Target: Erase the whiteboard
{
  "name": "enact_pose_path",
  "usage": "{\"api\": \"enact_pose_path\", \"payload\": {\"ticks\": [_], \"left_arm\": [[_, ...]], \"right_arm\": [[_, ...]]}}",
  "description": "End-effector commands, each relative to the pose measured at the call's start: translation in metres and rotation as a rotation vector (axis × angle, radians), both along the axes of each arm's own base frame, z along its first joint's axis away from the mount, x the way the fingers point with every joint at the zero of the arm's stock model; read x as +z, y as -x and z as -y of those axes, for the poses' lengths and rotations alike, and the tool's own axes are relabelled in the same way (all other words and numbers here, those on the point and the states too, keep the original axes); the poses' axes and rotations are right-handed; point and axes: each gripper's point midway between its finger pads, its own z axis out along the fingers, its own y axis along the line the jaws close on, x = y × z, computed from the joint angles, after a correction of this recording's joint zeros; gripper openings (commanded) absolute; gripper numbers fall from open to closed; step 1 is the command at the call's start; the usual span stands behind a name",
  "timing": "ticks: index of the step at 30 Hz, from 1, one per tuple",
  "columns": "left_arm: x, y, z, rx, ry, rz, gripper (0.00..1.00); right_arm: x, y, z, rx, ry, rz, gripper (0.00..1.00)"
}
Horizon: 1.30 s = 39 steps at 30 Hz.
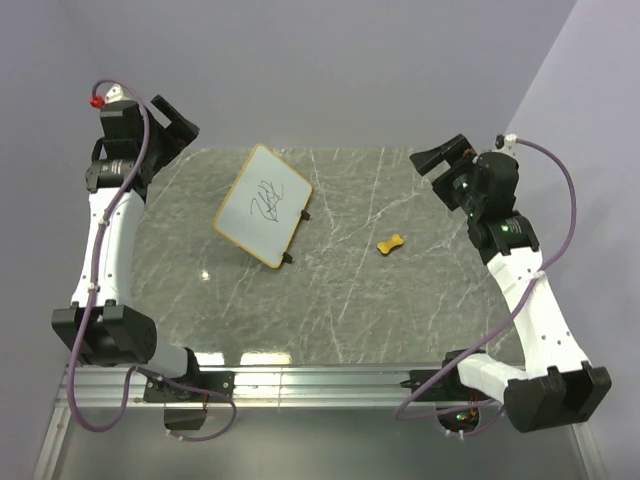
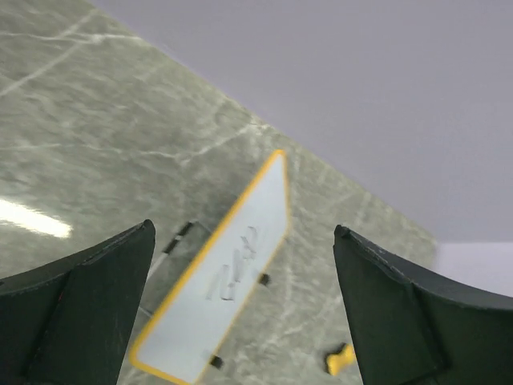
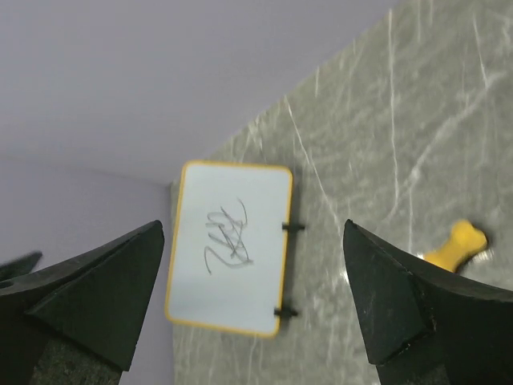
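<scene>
The whiteboard [image 1: 262, 205], white with a tan frame, two black clips on one edge and a dark scribble in its middle, lies tilted on the table's back left. It shows in the left wrist view [image 2: 220, 281] and the right wrist view [image 3: 232, 257]. A small yellow-orange bone-shaped eraser [image 1: 391, 243] lies to its right, also seen in the left wrist view [image 2: 340, 360] and the right wrist view [image 3: 457, 245]. My left gripper [image 1: 168, 120] is raised at the back left, open and empty [image 2: 242, 227]. My right gripper [image 1: 442, 160] is raised at the back right, open and empty [image 3: 253, 224].
The grey-green marble tabletop [image 1: 400, 300] is bounded by purple walls at the back and right. A metal rail [image 1: 320, 380] runs along the near edge between the arm bases.
</scene>
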Motion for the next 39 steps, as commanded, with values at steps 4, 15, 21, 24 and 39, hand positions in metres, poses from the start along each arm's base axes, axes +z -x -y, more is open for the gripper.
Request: {"api": "enact_pose_path", "payload": {"ticks": [4, 15, 21, 24, 39], "left_arm": [[0.043, 0.015, 0.049, -0.197, 0.36, -0.019, 0.99], [0.014, 0.068, 0.068, -0.293, 0.537, 0.027, 0.99], [-0.062, 0.087, 0.081, -0.26, 0.938, -0.073, 0.99], [-0.079, 0.091, 0.055, -0.086, 0.659, -0.154, 0.99], [-0.031, 0.112, 0.034, -0.047, 0.075, -0.143, 0.99]], "right_arm": [[0.004, 0.046, 0.003, 0.021, -0.003, 0.007, 1.0], [-0.042, 0.058, -0.03, 0.182, -0.089, -0.065, 1.0], [-0.048, 0.045, -0.039, 0.211, -0.088, -0.137, 0.99], [-0.076, 0.032, -0.02, 0.124, -0.029, -0.341, 0.96], [-0.228, 0.034, 0.002, -0.023, 0.148, -0.994, 0.72]]}}
